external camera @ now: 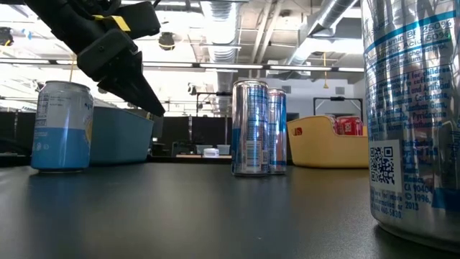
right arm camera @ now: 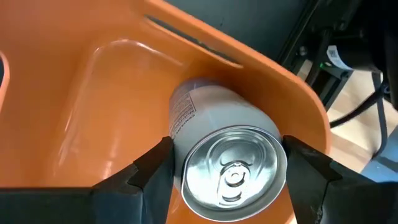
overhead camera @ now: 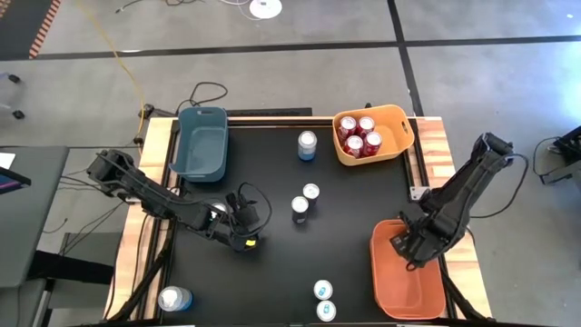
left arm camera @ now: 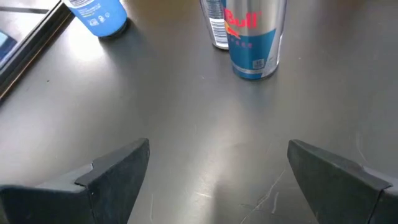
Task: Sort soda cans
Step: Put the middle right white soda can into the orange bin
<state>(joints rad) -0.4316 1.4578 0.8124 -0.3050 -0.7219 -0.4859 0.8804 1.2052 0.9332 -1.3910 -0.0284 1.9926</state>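
Left gripper [overhead camera: 247, 238]: low over the black table [overhead camera: 272, 272], on its left half, fingers [left arm camera: 118, 171] spread wide apart, nothing between them.
Left gripper's aim: toward the two cans in the middle of the table.
Right gripper [right arm camera: 227, 180]: down inside the orange bin [overhead camera: 427, 291], fingers clamped on a silver-grey can [right arm camera: 217, 143], one finger on each side.
Held can: tipped over, shiny top facing the wrist camera, body near the bin wall.
Orange bin: at the right near corner of the table, under the right arm.
Yellow bin [overhead camera: 399, 150]: at the far right, four red cans [overhead camera: 359, 135] standing close together inside.
Blue-grey bin [overhead camera: 201, 154]: at the far left of the table.
Middle pair of cans [overhead camera: 304, 202]: upright, side by side, almost touching.
Nearer middle can [left arm camera: 252, 37]: blue and silver with red letters.
Lone blue can [overhead camera: 308, 144]: upright, between the blue-grey bin and the yellow bin, at the far side.
Front pair of cans [overhead camera: 324, 301]: upright at the near edge, close together, just left of the orange bin.
Big can in the low view [external camera: 417, 115]: silver and blue, very near that camera, at the right side.
Light blue can [overhead camera: 175, 299]: upright at the near left corner, well apart from the others.
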